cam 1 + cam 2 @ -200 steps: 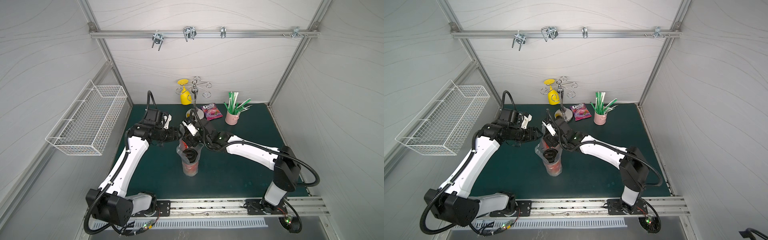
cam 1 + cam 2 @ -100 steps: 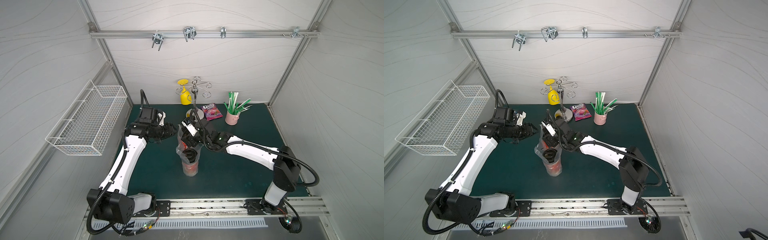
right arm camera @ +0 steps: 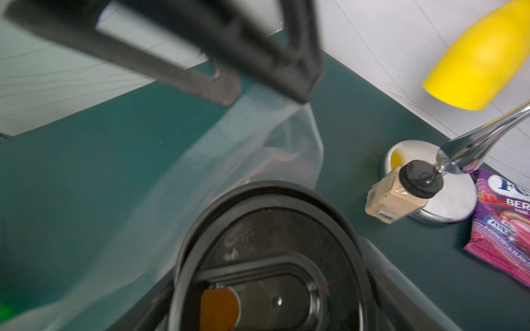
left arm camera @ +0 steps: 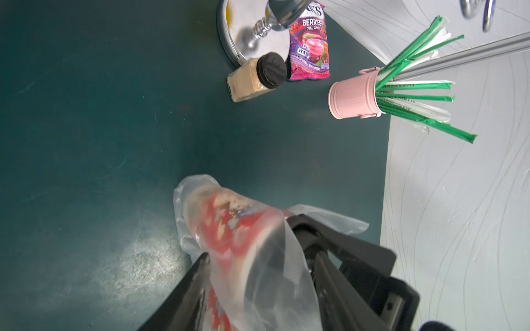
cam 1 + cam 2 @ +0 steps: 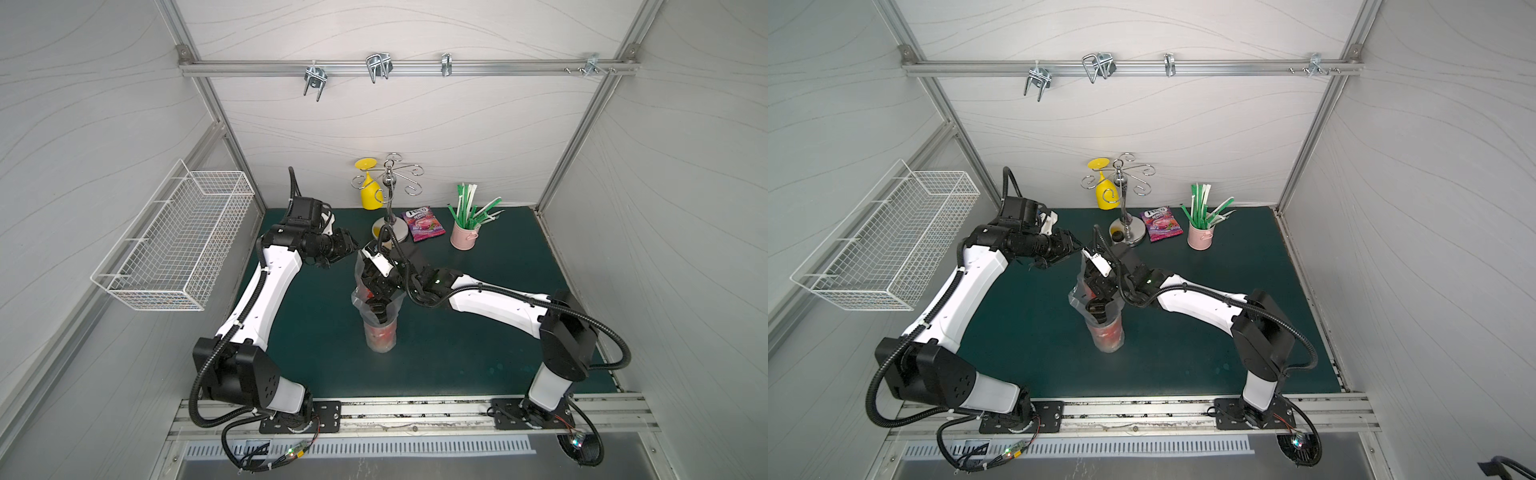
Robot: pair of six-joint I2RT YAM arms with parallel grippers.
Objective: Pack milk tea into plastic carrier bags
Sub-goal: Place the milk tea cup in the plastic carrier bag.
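The cup [image 5: 380,337] stands on the desk [image 5: 478,353] on my side of the stand [image 5: 390,199], sheathed in the bag [image 5: 358,268]. My right tool [image 5: 374,293] is spread wide astride the lid [image 3: 266,252]; whether it presses, I cannot tell. My left tool [image 5: 347,249] sits by the film's top edge, its grip unclear. A tall, narrow-footed cup on slick film could tip if the film snags on a pull. It is red with pale flowers, clouded by crinkles.

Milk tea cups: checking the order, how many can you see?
2 cups, both in the clear bag at centre: front cup plainly visible, rear cup largely hidden.
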